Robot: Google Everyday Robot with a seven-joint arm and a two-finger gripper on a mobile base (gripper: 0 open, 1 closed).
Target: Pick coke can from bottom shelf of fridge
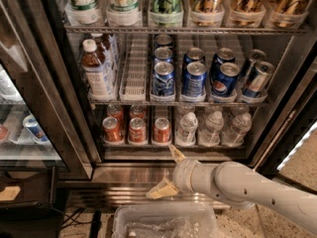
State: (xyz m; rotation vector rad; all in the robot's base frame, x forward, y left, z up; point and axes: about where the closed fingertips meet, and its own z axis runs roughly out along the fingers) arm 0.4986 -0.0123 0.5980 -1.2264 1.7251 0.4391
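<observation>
Three red coke cans stand in a row at the front left of the bottom shelf (173,147) of the fridge (69,108): left (111,129), middle (137,130) and right (161,129). More red cans stand behind them. My gripper (168,171) is open and empty in front of the steel sill (124,173), just below and slightly right of the right can. Its upper finger (176,153) reaches the shelf's front edge and its lower finger (161,189) hangs over the grille. It touches no can.
Clear water bottles (211,128) fill the right half of the bottom shelf. Blue Pepsi cans (194,78) and a brown bottle (96,68) stand on the rack above. A clear plastic bin (163,221) sits below my arm. The neighbouring glass cooler (25,128) is at the left.
</observation>
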